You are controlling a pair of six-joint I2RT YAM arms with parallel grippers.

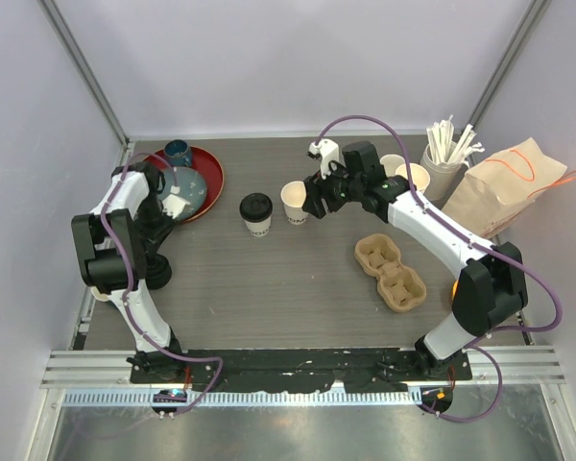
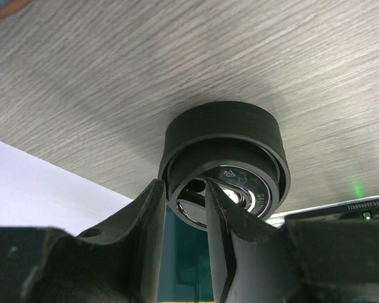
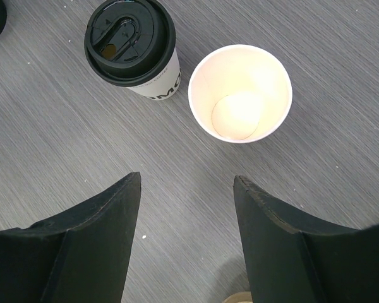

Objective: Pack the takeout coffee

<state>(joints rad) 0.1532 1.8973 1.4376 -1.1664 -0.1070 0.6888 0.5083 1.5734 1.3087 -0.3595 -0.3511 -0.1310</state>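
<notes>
One takeout coffee cup (image 1: 256, 213) (image 3: 131, 47), cream-white with a black lid, stands mid-table. Just right of it stands a cream paper cup (image 1: 295, 202) (image 3: 240, 93) with no lid. My right gripper (image 1: 315, 200) (image 3: 186, 180) hovers open beside that bare cup, nothing between its fingers. My left gripper (image 1: 177, 195) (image 2: 183, 184) is just in front of the teal plate (image 1: 194, 184) at the back left, pinching the rim of a thick black lid (image 2: 224, 158), one finger inside and one outside. The lid tilts its shiny top toward the camera.
A red tray (image 1: 211, 163) holds the teal plate and a dark teal mug (image 1: 178, 151). A brown pulp cup carrier (image 1: 391, 272) lies at the right. Bare stacked cups (image 1: 408, 175), a holder of white sticks (image 1: 446, 154) and a brown paper bag (image 1: 504, 192) stand at the back right.
</notes>
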